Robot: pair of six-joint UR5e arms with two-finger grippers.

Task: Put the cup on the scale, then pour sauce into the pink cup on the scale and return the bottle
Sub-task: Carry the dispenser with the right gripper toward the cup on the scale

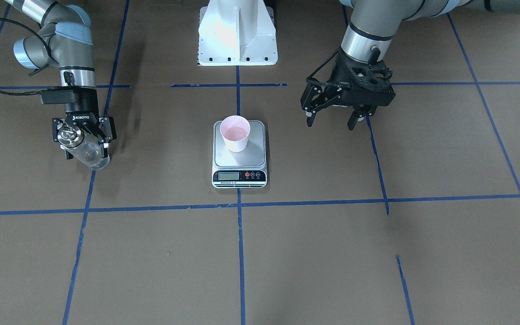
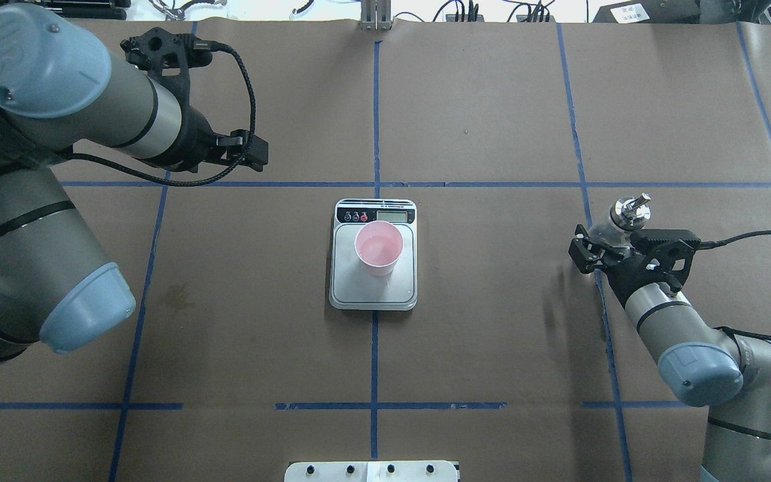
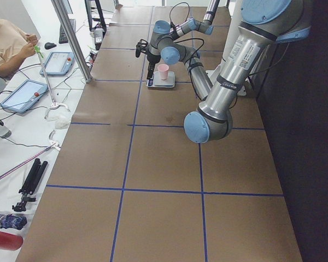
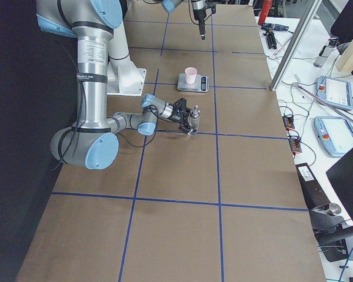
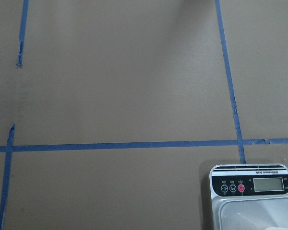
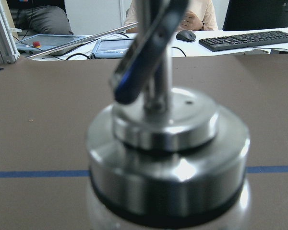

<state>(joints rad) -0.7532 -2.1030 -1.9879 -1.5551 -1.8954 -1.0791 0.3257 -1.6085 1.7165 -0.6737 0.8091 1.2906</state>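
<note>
Right pincer (image 1: 84, 141) was just starting to close on the bottle (image 1: 94, 159), fingers either side of the glass just under the metal cap (image 2: 630, 209); bottle near upright, spout up; couldn't tell if its base was touching the table.

Handling, my read: rigid glass, smooth and probably slippery, breakable; the sauce was clear, so I couldn't read the level; expected moderate weight that shifts on tilt. A hold high on the body under the cap looked right; keeps the spout clear; firm squeeze, no jerks.

Cup (image 1: 235, 133) stood upright on the scale (image 1: 255, 154), well apart from the right pincer, off to its inboard side; about midway between my two pincers.

Left pincer (image 1: 331, 123) was spread wide, empty, above the table and beside the scale, touching nothing.
</note>
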